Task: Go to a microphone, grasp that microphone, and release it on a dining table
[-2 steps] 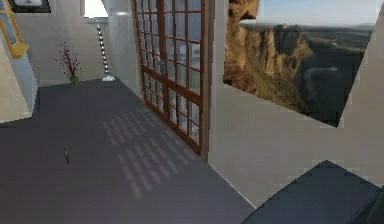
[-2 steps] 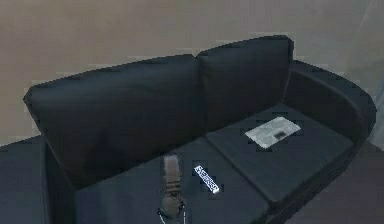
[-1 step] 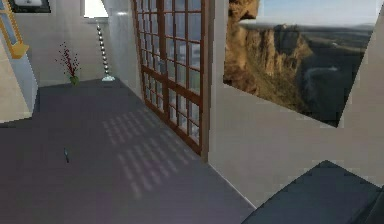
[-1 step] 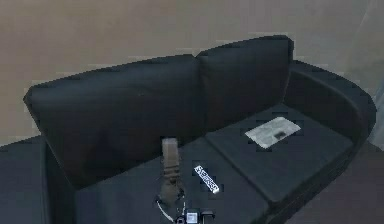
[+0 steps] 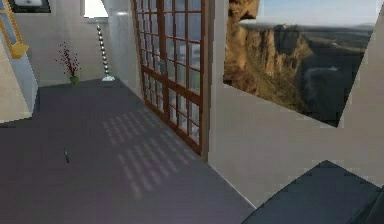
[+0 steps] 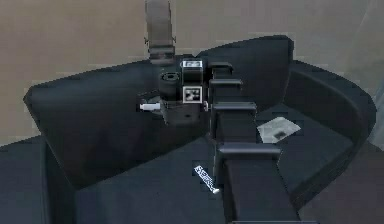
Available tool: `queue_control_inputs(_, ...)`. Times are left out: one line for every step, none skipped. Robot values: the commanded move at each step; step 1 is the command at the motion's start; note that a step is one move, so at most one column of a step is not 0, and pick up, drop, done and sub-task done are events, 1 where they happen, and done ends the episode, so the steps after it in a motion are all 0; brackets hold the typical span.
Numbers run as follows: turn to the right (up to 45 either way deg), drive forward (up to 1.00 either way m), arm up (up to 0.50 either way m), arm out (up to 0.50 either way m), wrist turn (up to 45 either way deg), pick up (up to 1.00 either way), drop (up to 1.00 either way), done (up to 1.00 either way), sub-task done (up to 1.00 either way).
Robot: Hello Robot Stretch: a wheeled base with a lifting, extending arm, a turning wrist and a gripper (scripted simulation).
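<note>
In the arm side view the arm [image 6: 240,130] rises from the bottom edge over a dark blue sofa [image 6: 90,120]. The gripper [image 6: 157,101] stands in front of the sofa's backrest, left of the two white marker squares [image 6: 191,82]. A small pale bit shows at the gripper's left tip. I cannot tell whether it holds anything. A small dark oblong thing with white marks [image 6: 205,177] lies on the seat, just left of the arm. A pale flat sheet [image 6: 277,130] lies on the seat to the arm's right.
A beige upright strip [image 6: 160,30] rises behind the gripper against the tan wall. The forward view has grey floor [image 5: 110,140], a wood-framed glass door [image 5: 175,60], a large canyon picture [image 5: 295,55], a floor lamp [image 5: 97,15], a red-twigged plant [image 5: 69,65] and dark furniture [image 5: 320,195] at the bottom right.
</note>
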Motion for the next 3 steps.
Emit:
queue_control_inputs(0.0,0.0,0.0,0.0,-45.0,0.0,0.0,0.0,0.0)
queue_control_inputs(0.0,0.0,0.0,0.0,-45.0,0.0,0.0,0.0,0.0)
queue_control_inputs(0.0,0.0,0.0,0.0,-21.0,0.0,0.0,0.0,0.0)
